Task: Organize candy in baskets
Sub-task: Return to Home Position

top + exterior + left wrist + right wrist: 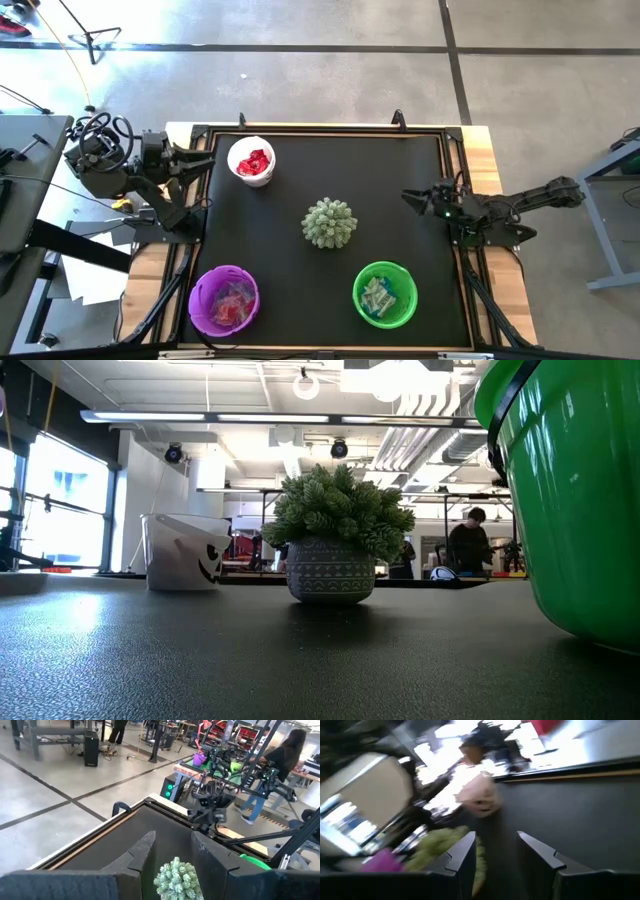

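High: white basket (231, 163) upper left holds red candy (254, 160); purple basket (196, 300) lower left, green basket (357, 290) lower right, filled.
Low: potted plant (333, 545) centre frame.
Left wrist: left gripper (172, 840) spread, empty.
Right wrist: right gripper (495, 837) spread, empty.

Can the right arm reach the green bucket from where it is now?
Probably yes. The right gripper hangs open by the mat's right edge, with only bare mat between it and the green bucket; the plant stands aside.
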